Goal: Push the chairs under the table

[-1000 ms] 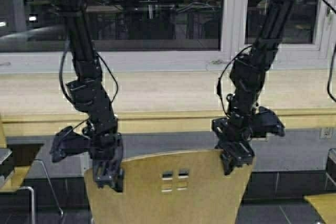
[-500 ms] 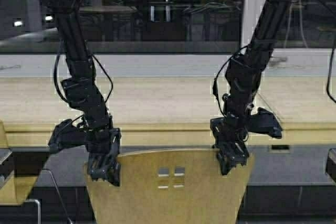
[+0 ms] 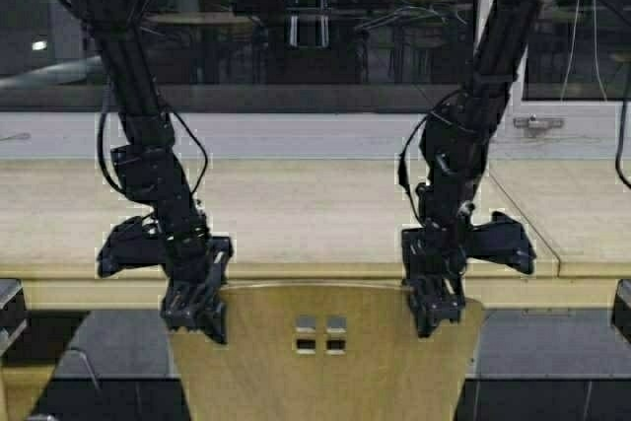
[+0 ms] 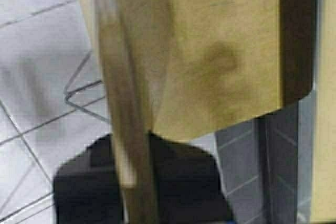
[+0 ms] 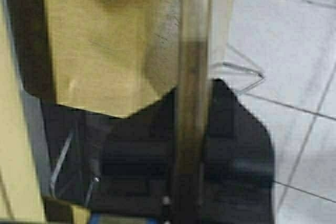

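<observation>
High view: I have the chair (image 3: 325, 362) centred below me, its curved back just short of the surface (image 3: 296, 214) edge, top rim about level with that edge. It's moulded plywood on thin metal legs, so I judge it light and stiff; it should slide on the tile floor but could tip or twist if pushed off-centre. The top corners of the back are the sensible hold, one each side. My left tool (image 3: 195, 311) sits on the back's left top corner and my right tool (image 3: 435, 308) on the right top corner, both arms reaching down and forward, wrists bent so the tools point down over the rim.

Left wrist view: the back's edge (image 4: 126, 103) runs between the fingers, so the tool is closed narrowly on the rim. Seat (image 4: 220, 51) and floor (image 4: 37, 51) lie beyond.

Right wrist view: the same, the rim (image 5: 191, 93) pinched edge-on, the seat (image 5: 105, 40) behind it.
</observation>
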You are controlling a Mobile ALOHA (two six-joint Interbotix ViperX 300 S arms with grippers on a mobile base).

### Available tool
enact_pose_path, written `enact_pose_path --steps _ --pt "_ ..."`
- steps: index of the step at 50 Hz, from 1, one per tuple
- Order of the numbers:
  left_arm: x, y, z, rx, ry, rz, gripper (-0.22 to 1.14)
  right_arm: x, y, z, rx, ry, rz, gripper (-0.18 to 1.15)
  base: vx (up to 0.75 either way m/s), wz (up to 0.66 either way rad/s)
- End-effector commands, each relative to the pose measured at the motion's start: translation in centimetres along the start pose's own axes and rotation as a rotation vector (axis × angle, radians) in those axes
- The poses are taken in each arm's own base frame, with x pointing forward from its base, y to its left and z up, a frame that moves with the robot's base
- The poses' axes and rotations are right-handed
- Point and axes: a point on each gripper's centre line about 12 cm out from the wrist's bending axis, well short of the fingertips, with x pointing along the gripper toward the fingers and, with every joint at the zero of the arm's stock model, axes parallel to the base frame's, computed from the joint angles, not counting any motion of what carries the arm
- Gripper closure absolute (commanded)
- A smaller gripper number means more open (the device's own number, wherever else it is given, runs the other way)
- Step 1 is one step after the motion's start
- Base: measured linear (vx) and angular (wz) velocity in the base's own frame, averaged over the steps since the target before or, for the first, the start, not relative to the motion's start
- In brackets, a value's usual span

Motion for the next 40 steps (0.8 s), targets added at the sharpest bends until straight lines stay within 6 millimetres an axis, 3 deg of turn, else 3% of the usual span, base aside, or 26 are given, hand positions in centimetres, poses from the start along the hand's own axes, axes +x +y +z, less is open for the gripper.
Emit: enact_pose_path --steps 1,14,25,40 --pt "-0.8 -3.9 0.5 0.089 -0.001 -0.093 0.88 -1.2 2.0 0.4 -0.016 -0.020 0.059 0.92 0.22 0.00" --pt "-1.5 -3.7 0.6 0.064 -0.002 -0.085 0.88 -0.3 2.0 1.1 -0.035 -0.026 0.055 0.92 0.16 0.03" --pt "-1.6 -3.8 0.6 0.065 0.000 -0.086 0.88 0.1 3.9 2.6 -0.064 -0.025 0.088 0.92 0.09 0.02" --pt "-1.6 -3.5 0.6 0.062 -0.001 -0.076 0.88 0.2 4.0 2.6 -0.076 -0.013 0.084 0.92 0.03 -0.01"
